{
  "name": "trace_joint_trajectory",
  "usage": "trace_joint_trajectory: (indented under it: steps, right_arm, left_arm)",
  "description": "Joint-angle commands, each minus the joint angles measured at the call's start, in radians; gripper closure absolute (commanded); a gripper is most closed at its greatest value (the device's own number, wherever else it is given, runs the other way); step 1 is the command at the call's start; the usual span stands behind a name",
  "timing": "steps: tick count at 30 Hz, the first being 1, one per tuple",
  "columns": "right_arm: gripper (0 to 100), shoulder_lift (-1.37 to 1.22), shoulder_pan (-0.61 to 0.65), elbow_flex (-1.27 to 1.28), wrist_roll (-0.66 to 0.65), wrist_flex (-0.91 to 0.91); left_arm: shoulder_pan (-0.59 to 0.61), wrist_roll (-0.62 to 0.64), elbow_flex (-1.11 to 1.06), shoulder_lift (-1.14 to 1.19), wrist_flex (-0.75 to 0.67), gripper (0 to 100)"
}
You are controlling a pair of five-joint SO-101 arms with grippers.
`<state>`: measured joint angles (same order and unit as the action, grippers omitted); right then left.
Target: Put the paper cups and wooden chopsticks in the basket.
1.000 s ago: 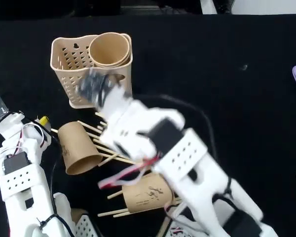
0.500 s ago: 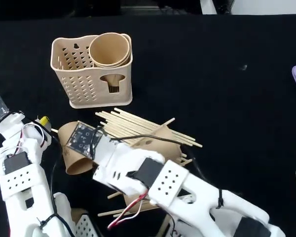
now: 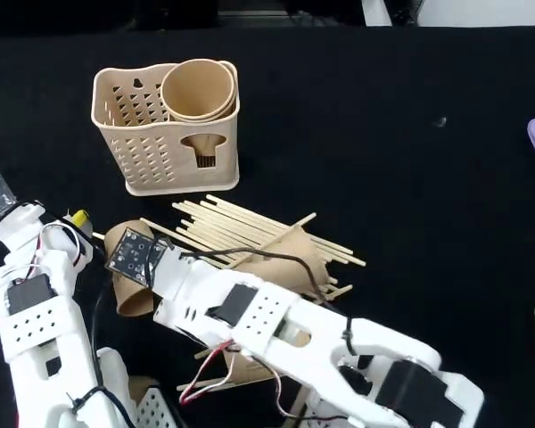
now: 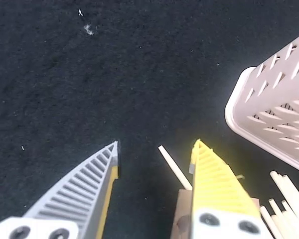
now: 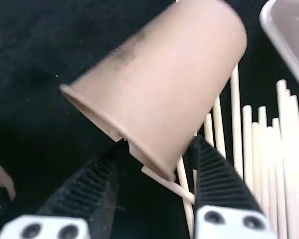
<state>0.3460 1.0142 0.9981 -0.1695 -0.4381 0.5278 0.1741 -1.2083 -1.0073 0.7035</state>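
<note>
Your right gripper (image 5: 157, 149) is spread around the rim of the sideways tan paper cup (image 5: 159, 94), axis running diagonally out ahead to the right.

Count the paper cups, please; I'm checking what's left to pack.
5 paper cups: two nested in the basket, one lying at the right gripper, one on the chopsticks, one under the right arm. More may be hidden.
</note>
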Motion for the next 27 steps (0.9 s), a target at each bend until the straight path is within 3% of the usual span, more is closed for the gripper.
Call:
trace_joint_trajectory:
  steps: [1,5,17,22,27]
  right_arm:
    - [95.6,0.016,-0.071,-0.019,0.011,0.026]
    - [99.0,0.137,-0.158,-0.013,0.011,-0.038]
    - [98.8,0.704,-0.348,-0.234,0.003,-0.568]
    - [98.8,0.713,-0.41,-0.53,0.012,-0.663]
    - [98.8,0.522,-0.502,-0.84,0.086,-0.661]
  left_arm:
    - [0.012,0.011,0.028,-0.02,-0.018,76]
    - [0.012,0.009,0.028,-0.02,-0.018,76]
    - [0.012,0.009,0.028,-0.02,-0.018,76]
    - [0.012,0.009,0.028,-0.02,-0.018,76]
    - [0.012,0.009,0.028,-0.02,-0.018,76]
